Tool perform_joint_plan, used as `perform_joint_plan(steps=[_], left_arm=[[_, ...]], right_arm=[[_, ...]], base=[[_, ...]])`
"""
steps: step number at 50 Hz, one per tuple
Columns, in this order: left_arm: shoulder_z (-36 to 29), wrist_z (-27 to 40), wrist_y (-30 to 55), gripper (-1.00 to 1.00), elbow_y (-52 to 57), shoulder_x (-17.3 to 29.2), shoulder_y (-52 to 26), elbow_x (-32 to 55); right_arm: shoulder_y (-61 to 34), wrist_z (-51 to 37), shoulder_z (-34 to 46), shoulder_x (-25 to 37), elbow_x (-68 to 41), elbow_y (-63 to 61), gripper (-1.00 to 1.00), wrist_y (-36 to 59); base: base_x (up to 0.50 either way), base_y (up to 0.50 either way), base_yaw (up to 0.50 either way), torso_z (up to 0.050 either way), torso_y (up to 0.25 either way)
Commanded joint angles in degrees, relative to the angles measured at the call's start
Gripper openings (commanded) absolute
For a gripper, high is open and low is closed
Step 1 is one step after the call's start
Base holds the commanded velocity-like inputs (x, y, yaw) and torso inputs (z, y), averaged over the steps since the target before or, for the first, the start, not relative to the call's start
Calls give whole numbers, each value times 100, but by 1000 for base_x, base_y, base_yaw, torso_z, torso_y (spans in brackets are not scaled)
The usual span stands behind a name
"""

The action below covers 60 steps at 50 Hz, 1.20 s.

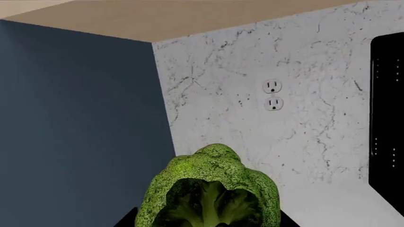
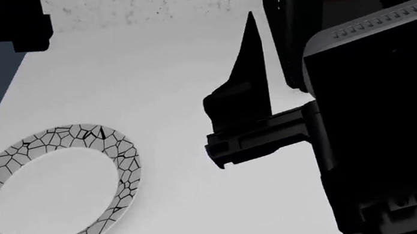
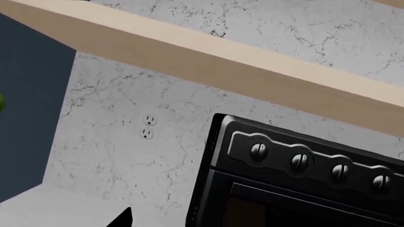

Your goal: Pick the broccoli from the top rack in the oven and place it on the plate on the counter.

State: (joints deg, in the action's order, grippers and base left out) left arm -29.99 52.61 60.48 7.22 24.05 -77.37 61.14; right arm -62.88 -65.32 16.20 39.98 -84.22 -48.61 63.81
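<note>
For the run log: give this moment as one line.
left gripper: holds broccoli | plate: empty | right gripper: idle, over counter

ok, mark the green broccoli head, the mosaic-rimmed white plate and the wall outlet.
green broccoli head (image 1: 211, 198): left wrist view, on its floret underside.
mosaic-rimmed white plate (image 2: 121, 158): head view, on its cracked-pattern rim.
white double wall outlet (image 1: 273, 94): left wrist view, between its two sockets.

A double wall outlet (image 1: 273, 94) sits on the marble backsplash (image 1: 303, 132) beside a knobbed black appliance (image 3: 296, 184).
</note>
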Motion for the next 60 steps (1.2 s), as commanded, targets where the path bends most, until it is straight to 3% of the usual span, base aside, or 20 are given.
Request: perform_joint_plan(steps=[1, 9, 13, 16, 24, 39, 43, 50, 54, 60], left_arm=[[47, 197, -112, -100, 227, 55, 233, 102], [269, 1312, 216, -100, 1823, 357, 929, 645], [371, 1730, 400, -100, 2272, 407, 920, 928], [442, 1917, 547, -100, 2334, 341, 735, 1205], [348, 2352, 585, -100, 3311, 298, 1217, 1732], [194, 1960, 229, -100, 4093, 677, 2170, 1306], [-61, 1602, -5, -100, 4273, 832, 2661, 600], [-97, 1136, -346, -100, 4148, 895, 2976, 443], [-58, 653, -637, -100, 3884, 943, 3238, 527], [260, 658, -739, -100, 3580, 1078, 3338, 1045]], right_arm=[[-49, -100, 56, -3, -52, 34, 100, 7], [149, -233, -42, 134, -118, -188, 100, -96], [220, -136, -34, 140, -2, -203, 100, -118], [271, -82, -53, 157, 47, -224, 100, -154], [398, 41, -110, 227, 138, -225, 100, -240], [570, 201, -132, 253, 343, -257, 100, -365], [508, 112, -108, 232, 261, -277, 100, -350], [525, 98, -110, 270, 252, -290, 100, -361], [447, 42, -74, 244, 185, -283, 100, -337], [260, 20, 79, 123, 182, -158, 100, -233]], base=[[0, 0, 3, 0, 10], [0, 0, 0, 1, 0], [0, 0, 0, 0, 0], [0, 0, 0, 0, 0], [0, 0, 0, 0, 1], [0, 0, 0, 0, 0], [0, 0, 0, 0, 0], [0, 0, 0, 0, 0], [0, 0, 0, 0, 2], [0, 0, 0, 0, 0]])
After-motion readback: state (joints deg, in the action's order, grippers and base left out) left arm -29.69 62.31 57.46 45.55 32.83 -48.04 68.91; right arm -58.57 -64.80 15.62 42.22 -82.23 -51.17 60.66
